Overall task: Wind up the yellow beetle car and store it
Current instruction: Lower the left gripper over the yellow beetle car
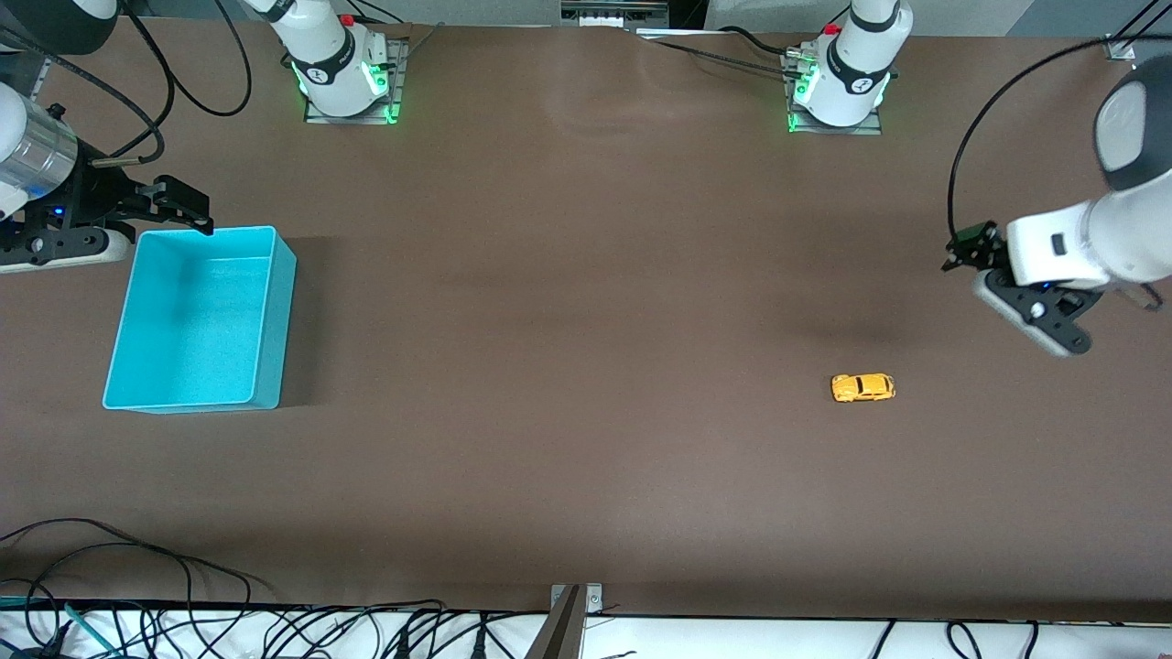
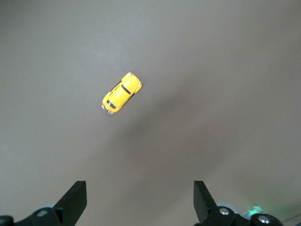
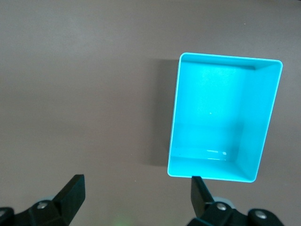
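Front view: the left gripper (image 1: 961, 252) hangs in the air over bare table (image 1: 586, 366) at the left arm's end, its fingers (image 2: 75, 197) spread apart and holding nothing. The right gripper (image 1: 183, 206) hovers at the rim of the turquoise bin (image 1: 275, 320), fingers (image 3: 70, 190) likewise released. Both arms run off the frame's edges, so their upper links are cut off. One yellow beetle car (image 1: 862, 387) sits on its wheels on the table, nearer the front camera than the left gripper, well apart from the single bin.
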Robot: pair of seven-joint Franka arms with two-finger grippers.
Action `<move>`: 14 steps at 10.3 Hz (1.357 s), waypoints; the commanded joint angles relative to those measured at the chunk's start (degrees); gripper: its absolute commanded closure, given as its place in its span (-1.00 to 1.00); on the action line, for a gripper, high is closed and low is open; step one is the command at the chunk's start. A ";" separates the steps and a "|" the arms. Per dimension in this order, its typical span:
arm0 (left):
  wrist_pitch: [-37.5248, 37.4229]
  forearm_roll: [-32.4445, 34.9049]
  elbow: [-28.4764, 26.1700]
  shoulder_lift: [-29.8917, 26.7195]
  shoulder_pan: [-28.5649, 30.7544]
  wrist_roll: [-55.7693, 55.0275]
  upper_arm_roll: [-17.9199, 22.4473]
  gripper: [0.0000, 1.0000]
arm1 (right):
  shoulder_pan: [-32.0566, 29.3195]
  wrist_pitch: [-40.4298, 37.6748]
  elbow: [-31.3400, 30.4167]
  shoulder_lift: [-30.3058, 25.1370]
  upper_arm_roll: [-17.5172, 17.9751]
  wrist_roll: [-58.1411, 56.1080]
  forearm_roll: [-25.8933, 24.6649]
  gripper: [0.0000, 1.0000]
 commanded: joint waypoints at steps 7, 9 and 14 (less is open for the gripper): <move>32.00 1.66 -11.40 15.31 -0.37 32.89 -0.18 -1.00 | -0.53 1.02 -0.78 -0.44 -0.97 -2.49 -0.32 -1.00; 37.23 4.55 -14.84 16.29 -0.46 34.13 -0.26 -1.00 | -0.53 1.02 -0.78 -0.44 -1.06 -3.02 -0.32 -1.00; 43.39 5.35 -14.95 19.27 -0.28 38.88 -0.44 -0.89 | -0.53 0.76 -0.78 -0.61 -1.06 -2.94 -0.23 -1.00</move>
